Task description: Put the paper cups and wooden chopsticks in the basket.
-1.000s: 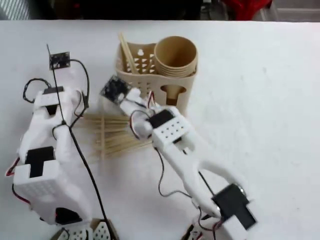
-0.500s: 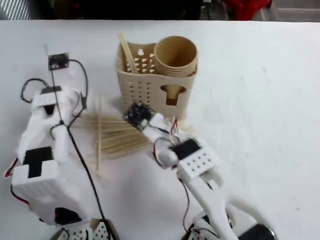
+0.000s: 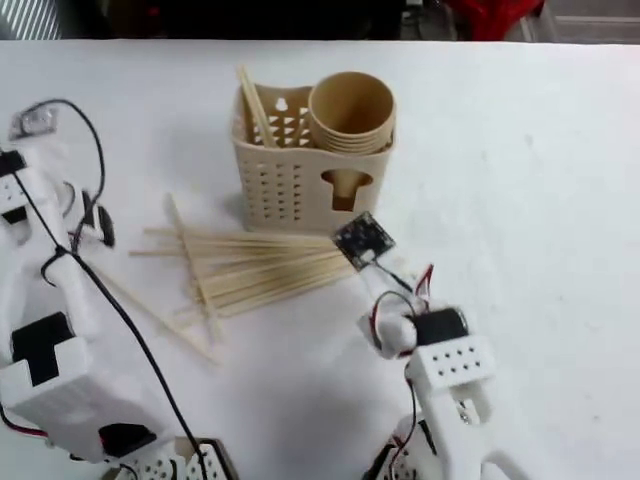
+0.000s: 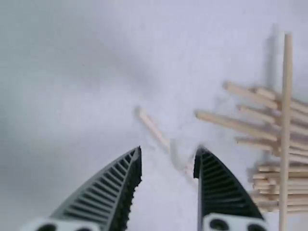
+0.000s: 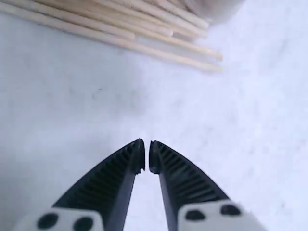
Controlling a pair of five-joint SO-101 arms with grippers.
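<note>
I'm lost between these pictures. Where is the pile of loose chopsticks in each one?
High view: the chopsticks lie fanned on the white table, just in front of the basket, between the two arms.
Left wrist view: beyond the open left claw, off to one side of it.
Right wrist view: farther out past the right claw, across bare table.
Shared landmark: the white table under the sticks.
</note>
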